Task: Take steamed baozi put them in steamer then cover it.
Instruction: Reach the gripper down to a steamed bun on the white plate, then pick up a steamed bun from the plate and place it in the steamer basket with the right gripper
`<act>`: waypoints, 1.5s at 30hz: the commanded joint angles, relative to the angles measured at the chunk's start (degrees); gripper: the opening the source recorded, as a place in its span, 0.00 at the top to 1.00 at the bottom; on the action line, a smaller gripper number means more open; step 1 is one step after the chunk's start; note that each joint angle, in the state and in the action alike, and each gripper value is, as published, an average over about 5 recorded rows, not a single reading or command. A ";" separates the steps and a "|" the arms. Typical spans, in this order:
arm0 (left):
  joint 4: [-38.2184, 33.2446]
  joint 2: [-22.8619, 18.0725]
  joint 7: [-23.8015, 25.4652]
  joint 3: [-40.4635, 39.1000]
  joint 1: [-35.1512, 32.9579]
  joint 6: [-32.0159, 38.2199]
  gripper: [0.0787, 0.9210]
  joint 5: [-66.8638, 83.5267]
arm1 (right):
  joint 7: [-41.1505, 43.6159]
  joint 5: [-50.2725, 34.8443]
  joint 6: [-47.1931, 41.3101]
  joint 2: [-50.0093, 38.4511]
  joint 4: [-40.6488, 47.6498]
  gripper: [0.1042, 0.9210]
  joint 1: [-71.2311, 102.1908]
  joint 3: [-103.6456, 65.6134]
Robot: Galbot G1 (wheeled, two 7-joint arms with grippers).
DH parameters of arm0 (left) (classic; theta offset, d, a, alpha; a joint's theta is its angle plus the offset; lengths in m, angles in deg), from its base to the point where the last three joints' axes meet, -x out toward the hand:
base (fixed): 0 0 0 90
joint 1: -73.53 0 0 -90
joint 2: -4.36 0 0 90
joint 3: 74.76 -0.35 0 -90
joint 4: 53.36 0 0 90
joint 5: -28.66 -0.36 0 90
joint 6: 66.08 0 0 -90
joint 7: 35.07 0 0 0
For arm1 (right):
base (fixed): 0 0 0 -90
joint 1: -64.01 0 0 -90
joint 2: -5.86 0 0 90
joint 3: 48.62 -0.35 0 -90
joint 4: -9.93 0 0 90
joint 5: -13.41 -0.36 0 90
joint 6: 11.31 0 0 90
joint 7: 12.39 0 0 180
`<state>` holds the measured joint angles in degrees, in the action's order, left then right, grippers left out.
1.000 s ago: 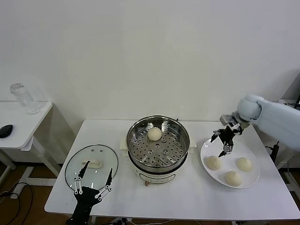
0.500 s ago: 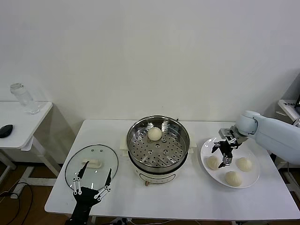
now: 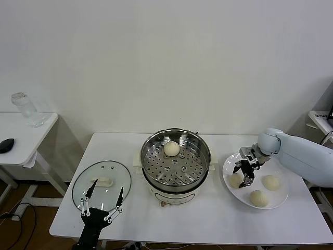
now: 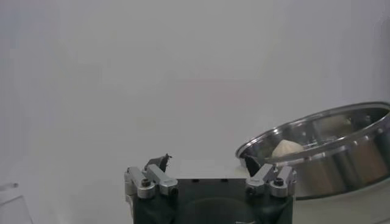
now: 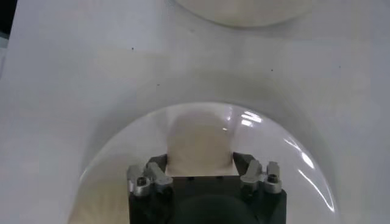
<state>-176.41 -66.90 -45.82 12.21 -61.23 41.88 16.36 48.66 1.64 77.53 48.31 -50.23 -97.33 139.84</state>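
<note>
Shiny steel makes up the steamer (image 3: 175,159) in the middle of the white desk (image 3: 208,219), seen from the head view. One baozi (image 3: 171,148) already sits on its tray with holes. Three more buns wait on the white plate (image 3: 278,200). The right gripper (image 3: 245,176) is down over the plate, and its jaws stand on each side of the nearest bun (image 3: 235,179). I cannot tell from here if they squeeze it yet. The left gripper (image 3: 102,200) waits near the front edge of the desk with its jaws spread wide, held well above the table top. So one bun is done, three are left, and the lid is not on yet. From the left wrist view, the left gripper's (image 4: 210,176) jaws are apart and hold nothing, and the steamer (image 4: 329,149) with its bun (image 4: 286,148) sits well beyond them. From the right wrist view, a pale bun (image 5: 200,146) fills the gap between the jaws of the right gripper (image 5: 200,173), on the plate (image 5: 292,158). I see no words or labels anywhere that can be read.
</note>
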 commanded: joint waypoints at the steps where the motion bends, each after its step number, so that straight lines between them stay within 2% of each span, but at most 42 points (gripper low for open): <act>1: -0.11 0.05 -0.05 0.27 -0.10 0.04 0.12 0.03 | 0.91 1.03 0.19 -0.26 -0.62 0.29 -0.75 -0.92; 8: -0.23 0.25 -0.07 0.11 0.12 -0.17 0.12 0.02 | 9.38 1.50 1.21 -0.06 -1.73 0.30 -11.75 -0.58; 13: -0.47 0.24 -0.05 -0.20 0.31 -0.30 0.12 0.00 | 14.91 -2.47 0.77 3.92 -2.58 0.30 -25.20 5.18; 17: -0.40 0.21 -0.06 -0.33 0.37 -0.22 0.12 -0.03 | 15.59 -8.18 -1.03 8.09 -4.49 0.30 -32.21 8.72; 26: -0.03 0.17 -0.07 -1.15 0.98 -0.27 0.12 -0.05 | 13.14 -18.73 -5.80 17.31 -12.26 0.32 -40.83 15.55; 32: 0.34 -0.02 -0.10 -1.94 2.02 -0.35 0.12 -0.01 | 6.73 -24.63 -9.64 23.07 -15.48 0.33 -40.30 19.48; 38: 0.90 -0.28 -0.23 -2.40 3.33 -0.45 0.12 0.06 | -0.54 -29.13 -13.50 29.20 -15.38 0.33 -36.79 21.16; 45: 0.86 -0.27 -0.37 -2.49 3.49 -0.36 0.12 0.07 | -3.20 -29.97 -16.06 33.72 -14.24 0.33 -33.75 22.27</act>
<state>-175.80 -67.21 -46.11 9.96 -58.35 41.53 16.41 50.98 -23.39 65.54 74.28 -63.18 -131.99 159.33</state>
